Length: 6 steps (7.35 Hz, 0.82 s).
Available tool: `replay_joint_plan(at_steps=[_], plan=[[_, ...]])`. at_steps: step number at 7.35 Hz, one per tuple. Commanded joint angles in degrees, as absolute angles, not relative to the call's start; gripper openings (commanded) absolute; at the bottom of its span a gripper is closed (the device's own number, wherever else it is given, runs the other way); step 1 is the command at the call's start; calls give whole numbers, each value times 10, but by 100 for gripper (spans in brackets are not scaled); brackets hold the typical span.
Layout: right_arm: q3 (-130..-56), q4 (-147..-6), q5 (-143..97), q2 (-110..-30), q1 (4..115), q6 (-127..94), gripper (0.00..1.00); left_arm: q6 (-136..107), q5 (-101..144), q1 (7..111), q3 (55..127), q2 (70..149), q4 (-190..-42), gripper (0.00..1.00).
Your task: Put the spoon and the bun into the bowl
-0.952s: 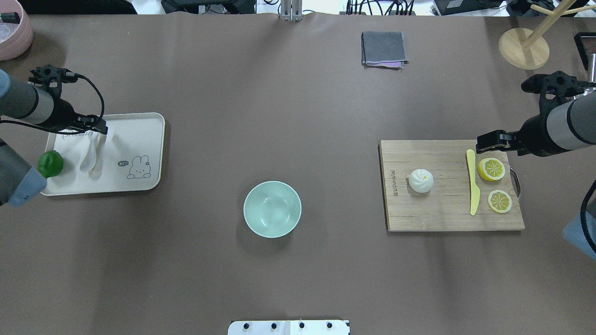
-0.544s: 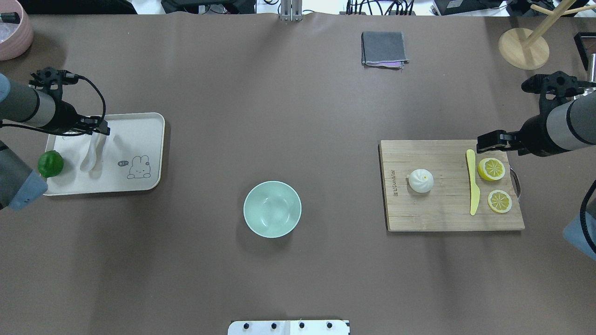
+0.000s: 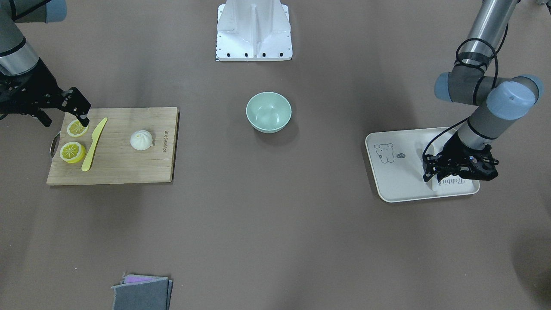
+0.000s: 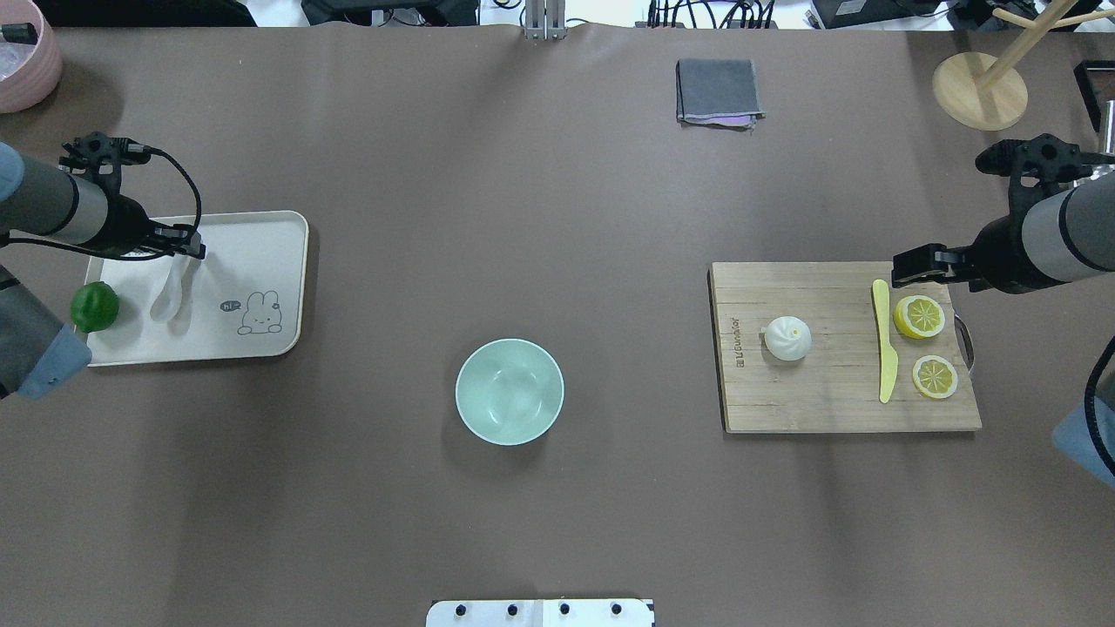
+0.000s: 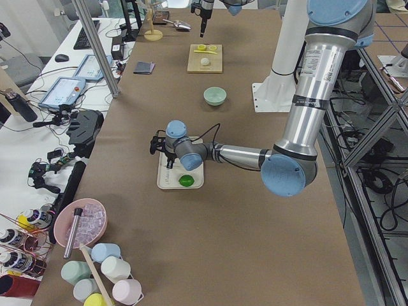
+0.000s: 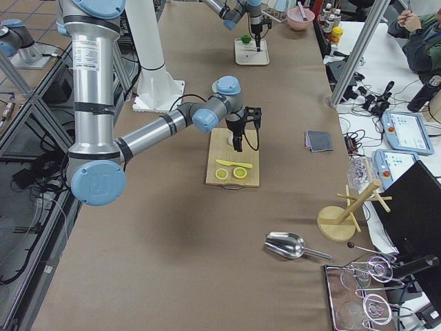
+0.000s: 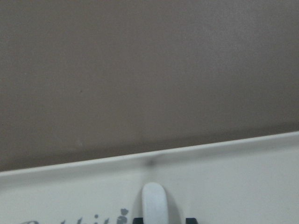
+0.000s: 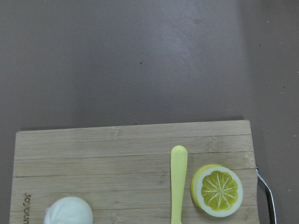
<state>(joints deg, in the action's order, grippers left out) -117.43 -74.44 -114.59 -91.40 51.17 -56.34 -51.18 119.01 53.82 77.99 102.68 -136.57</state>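
The white spoon (image 4: 167, 296) lies on the cream tray (image 4: 261, 252) at the left, scoop toward me. My left gripper (image 4: 187, 252) is low over its handle. In the left wrist view the handle end (image 7: 155, 203) sits between two black fingertips with a small gap, so the gripper is open around it. The white bun (image 4: 788, 338) sits on the wooden cutting board (image 4: 827, 401) at the right. My right gripper (image 4: 930, 265) hovers open and empty over the board's far edge, well right of the bun. The empty mint-green bowl (image 4: 510, 392) stands mid-table between them.
A green lime (image 4: 94, 306) sits on the tray's left side. A yellow knife (image 4: 885, 348) and two lemon slices (image 4: 919, 316) lie on the board right of the bun. A grey cloth (image 4: 719, 91), a wooden stand (image 4: 980, 91) and a pink bowl (image 4: 22, 61) stand along the far edge.
My left gripper has come down a little onto the spoon's handle and the left arm has drawn slightly right and toward me. The right arm, bun and bowl have not moved.
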Motion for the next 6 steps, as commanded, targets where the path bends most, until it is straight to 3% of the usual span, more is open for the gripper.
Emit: replay_joint_plan(at_steps=[1,2,6], plan=[[-1175,-744,-1146,-914,511,-568,100,-513,1190,538,784,1027,-1366,20],[-1175,-744,-1146,-914,511,-568,100,-513,1190,538,787,1026,-1366,0],[-1175,-744,-1146,-914,508,-577,100,-603,1194,537,854,1033,-1360,0]])
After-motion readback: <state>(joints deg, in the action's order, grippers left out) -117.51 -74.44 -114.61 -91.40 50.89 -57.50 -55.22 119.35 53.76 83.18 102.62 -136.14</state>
